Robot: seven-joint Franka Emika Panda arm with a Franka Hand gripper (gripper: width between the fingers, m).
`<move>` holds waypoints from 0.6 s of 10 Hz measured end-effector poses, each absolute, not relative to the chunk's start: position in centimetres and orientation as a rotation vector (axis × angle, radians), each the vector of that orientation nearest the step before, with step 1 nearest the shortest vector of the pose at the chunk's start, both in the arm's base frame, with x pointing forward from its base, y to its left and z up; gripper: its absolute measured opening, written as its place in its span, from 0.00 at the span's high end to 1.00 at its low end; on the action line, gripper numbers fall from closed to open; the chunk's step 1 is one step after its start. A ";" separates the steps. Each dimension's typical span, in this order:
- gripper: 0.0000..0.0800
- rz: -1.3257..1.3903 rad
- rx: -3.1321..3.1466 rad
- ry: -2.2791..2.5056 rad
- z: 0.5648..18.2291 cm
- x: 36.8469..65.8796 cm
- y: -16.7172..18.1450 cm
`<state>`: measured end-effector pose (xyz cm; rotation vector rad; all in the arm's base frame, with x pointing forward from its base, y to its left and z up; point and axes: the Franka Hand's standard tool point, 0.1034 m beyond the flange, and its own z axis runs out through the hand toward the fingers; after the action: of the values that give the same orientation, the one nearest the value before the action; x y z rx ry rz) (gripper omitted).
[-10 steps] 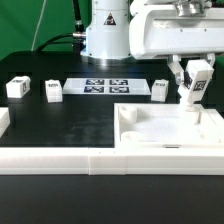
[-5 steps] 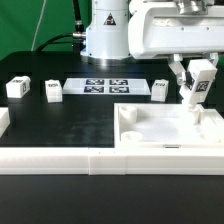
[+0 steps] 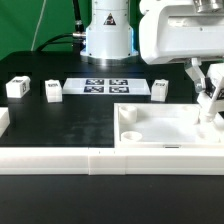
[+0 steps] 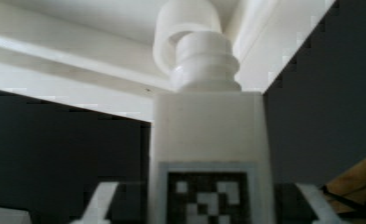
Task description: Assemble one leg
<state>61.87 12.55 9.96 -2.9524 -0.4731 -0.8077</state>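
Observation:
My gripper (image 3: 206, 84) is shut on a leg (image 3: 209, 103), a small white block with a black-and-white tag, at the exterior view's right edge. It holds the leg over the far right corner of the large white panel (image 3: 160, 127), its lower end at or just above the corner. In the wrist view the leg (image 4: 206, 130) fills the centre, its tagged face toward the camera and its round threaded end against the panel's rim (image 4: 55, 62). The gripper (image 4: 208, 206) has a finger on each side of the leg.
Three more legs stand on the black table, two (image 3: 15, 88) (image 3: 52, 91) at the left and one (image 3: 159, 90) behind the panel. The marker board (image 3: 105, 86) lies at the back. A long white rail (image 3: 60, 158) runs along the front. The robot base (image 3: 107, 35) is behind.
My gripper has carried the leg toward the exterior view's right, to the panel's far right corner. The leg still leans. The other parts have not moved.

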 end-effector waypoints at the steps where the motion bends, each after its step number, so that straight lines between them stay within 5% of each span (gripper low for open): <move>1: 0.64 -0.814 -2.951 -0.472 10.0 62.0 12.5; 6: 0.64 -0.936 -2.931 -0.483 8.7 60.6 12.1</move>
<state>60.63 12.14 8.67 -2.9313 -0.4833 -0.9357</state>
